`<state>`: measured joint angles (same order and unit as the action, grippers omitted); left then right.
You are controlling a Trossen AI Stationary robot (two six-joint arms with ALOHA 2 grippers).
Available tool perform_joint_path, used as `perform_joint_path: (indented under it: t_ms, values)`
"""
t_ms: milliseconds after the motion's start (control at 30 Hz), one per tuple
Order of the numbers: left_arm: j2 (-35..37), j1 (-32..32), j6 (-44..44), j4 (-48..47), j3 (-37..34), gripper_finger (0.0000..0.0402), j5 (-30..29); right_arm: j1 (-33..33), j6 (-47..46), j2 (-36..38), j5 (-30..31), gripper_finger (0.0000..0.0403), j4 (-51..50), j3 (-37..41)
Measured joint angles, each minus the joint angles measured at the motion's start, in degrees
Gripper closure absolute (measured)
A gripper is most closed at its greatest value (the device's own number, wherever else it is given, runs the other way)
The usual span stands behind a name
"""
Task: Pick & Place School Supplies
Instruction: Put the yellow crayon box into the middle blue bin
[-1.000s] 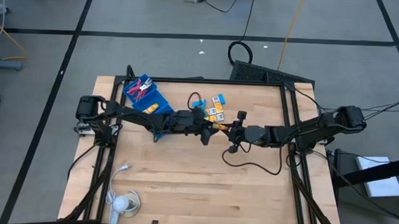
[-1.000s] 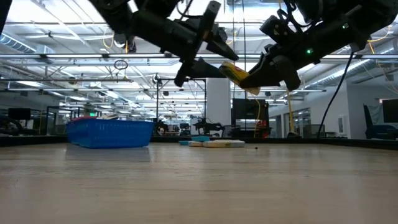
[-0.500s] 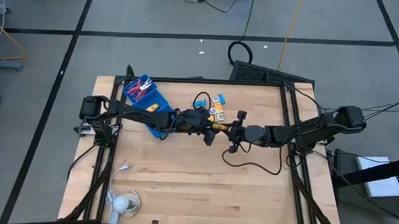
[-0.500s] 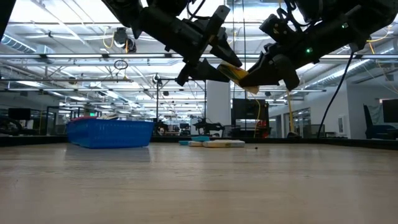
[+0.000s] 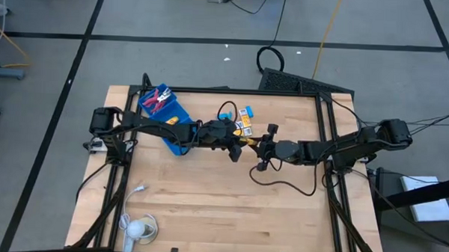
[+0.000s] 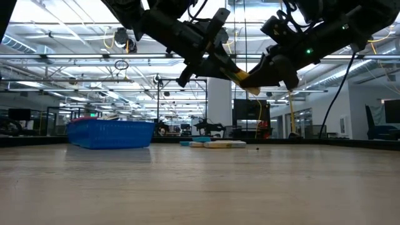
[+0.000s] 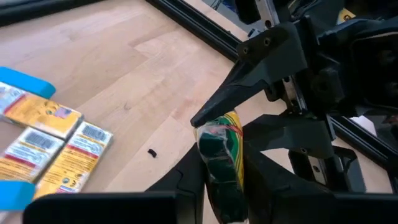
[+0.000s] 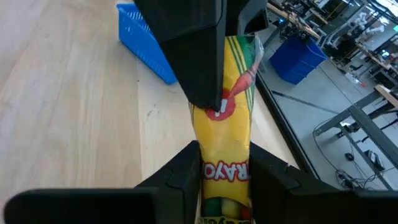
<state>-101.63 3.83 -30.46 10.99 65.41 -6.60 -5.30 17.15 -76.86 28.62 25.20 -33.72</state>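
- The left gripper [image 5: 237,143] and the right gripper [image 5: 255,148] met in the air above the table [image 5: 207,208], each clamped on one end of a yellow crayon box [image 8: 225,134].
- Beyond the box, small yellow packs [image 7: 53,140] and light-blue pieces [image 7: 23,83] lay on the wood.
- Farther off stood the blue tray [image 5: 165,113], holding red-handled scissors [image 5: 159,99].

Two matte-black jointed arms [image 5: 149,126] trailing looped black cables, with wedge-shaped jaws and a green indicator light
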Motion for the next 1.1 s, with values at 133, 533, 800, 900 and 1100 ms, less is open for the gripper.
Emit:
perform_joint_path:
  t_ms: [133,533,800,900,1100]
  values:
    - [0.67,0.46,1.49,0.21,-0.07,0.0320,-0.08,0.00,-2.44,0.04,0.22,0.0280,0.35,-0.06]
    - [5.79,0.77,7.83,-4.32,-0.09,0.0329,-3.61,1.50,-11.85,3.41,-0.40,0.0226,-2.79,-0.04]
    - [11.64,0.53,13.40,-7.63,0.04,0.0329,-6.95,1.49,-15.01,11.56,-1.74,0.0209,-11.37,1.22]
    - [13.02,0.00,14.32,-9.17,0.02,0.0329,-8.39,1.44,-15.09,14.33,-2.69,0.0211,-10.75,3.41]
    - [15.18,-0.31,14.32,-15.43,-0.07,0.0329,-14.51,1.57,-15.04,19.20,-2.51,0.0212,-9.17,6.86]
